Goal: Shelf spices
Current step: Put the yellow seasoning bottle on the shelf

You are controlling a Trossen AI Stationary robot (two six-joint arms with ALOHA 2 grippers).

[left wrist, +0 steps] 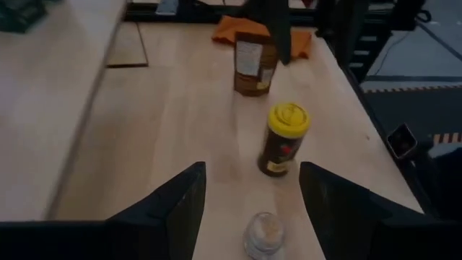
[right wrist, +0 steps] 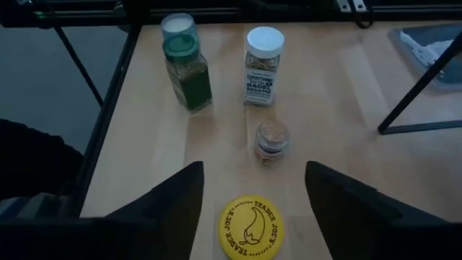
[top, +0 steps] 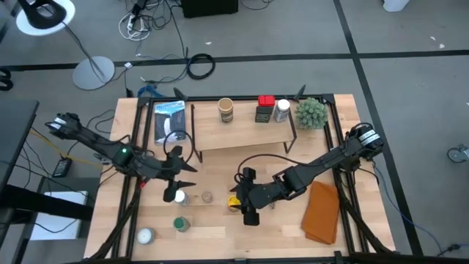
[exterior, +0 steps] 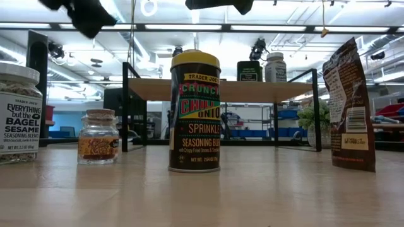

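Yellow-lidded jar (right wrist: pixel 251 227) stands upright directly beneath my right tool (right wrist: pixel 253 217), fingers spread wide; left tool (left wrist: pixel 249 209) farther, also wide.

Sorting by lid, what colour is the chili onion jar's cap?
Yellow; the chili onion jar shows it best in the right wrist view.

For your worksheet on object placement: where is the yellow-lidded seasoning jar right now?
High view: the yellow-lidded seasoning jar stands front-centre on the table, off the shelf, under the open right gripper.
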